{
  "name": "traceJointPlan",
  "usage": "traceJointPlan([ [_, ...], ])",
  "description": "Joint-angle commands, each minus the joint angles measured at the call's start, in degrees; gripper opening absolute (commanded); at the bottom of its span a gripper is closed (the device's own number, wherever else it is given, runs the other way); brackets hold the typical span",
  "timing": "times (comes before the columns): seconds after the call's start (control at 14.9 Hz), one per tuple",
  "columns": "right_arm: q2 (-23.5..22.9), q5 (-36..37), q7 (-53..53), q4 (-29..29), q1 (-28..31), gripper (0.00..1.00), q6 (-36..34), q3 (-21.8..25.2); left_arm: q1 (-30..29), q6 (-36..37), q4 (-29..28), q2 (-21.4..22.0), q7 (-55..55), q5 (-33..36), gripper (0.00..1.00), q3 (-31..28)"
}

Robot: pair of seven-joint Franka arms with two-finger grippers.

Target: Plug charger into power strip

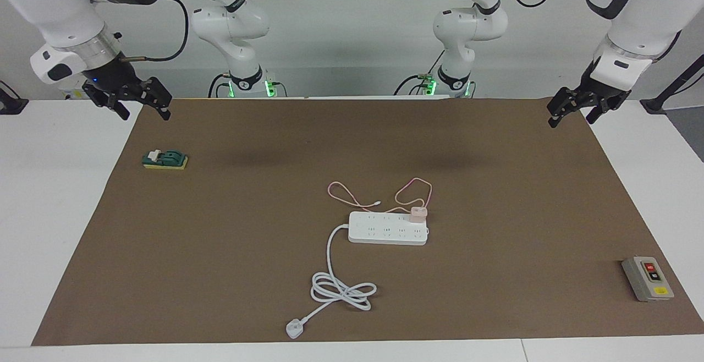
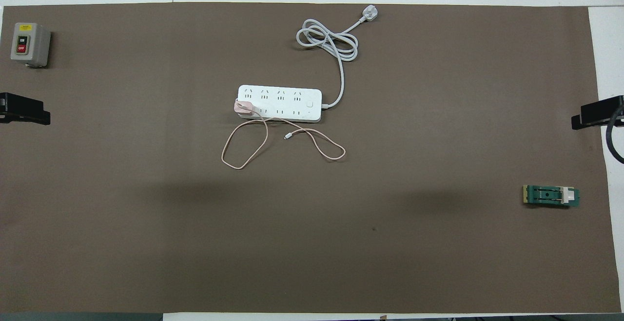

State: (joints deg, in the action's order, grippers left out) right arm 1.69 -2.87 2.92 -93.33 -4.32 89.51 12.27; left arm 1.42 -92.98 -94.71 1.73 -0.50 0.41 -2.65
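The long white rectangular power strip [image 1: 388, 228] lies flat mid-table, two rows of outlets facing up. Its thick white cord [image 1: 336, 285] coils toward a white plug [image 1: 294, 329]. The small pale pink cube-shaped charger [image 1: 418, 213] sits upright in an end outlet, thin pink cable [image 1: 360, 197] looping nearer the robots.

Power strip [image 1: 388, 228]: mid-mat. Charger [image 1: 418, 213]: on the strip's corner nearest the robots, toward the left arm's end. Charger cable [image 2: 253, 140]: looped at the strip's 6 o'clock in the overhead view. Strip cord [image 1: 335, 288]: coiled at its 1 o'clock there. Button box [image 2: 30, 44]: 10 o'clock corner. Block [image 2: 552, 196]: 4 o'clock.
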Motion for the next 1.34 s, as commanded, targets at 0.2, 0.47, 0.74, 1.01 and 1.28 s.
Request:
traceJointPlan([
  [0.2, 0.4, 1.0, 0.9, 0.3, 0.1, 1.0, -1.2, -0.3, 0.7, 3.9, -1.1, 1.7, 0.8, -0.7, 1.0, 0.4],
  [0.47, 0.4, 1.0, 0.9, 0.3, 0.1, 1.0, -1.2, -0.3, 0.7, 4.6, -0.8, 1.8, 0.9, -1.9, 1.0, 0.5],
  [0.74, 0.4, 1.0, 0.9, 0.3, 0.1, 1.0, -1.2, -0.3, 0.6, 4.4, -0.9, 1.9, 0.9, -2.5, 1.0, 0.5],
  [1.01, 0.4, 1.1, 0.9, 0.3, 0.1, 1.0, -1.2, -0.3, 0.5, 4.4, -1.3, 2.0, 0.8, -2.5, 1.0, 0.5],
  [1.28, 0.4, 1.1, 0.9, 0.3, 0.1, 1.0, -1.2, -0.3, 0.3, 4.3, -1.3, 2.0, 0.8, -2.5, 1.0, 0.5],
])
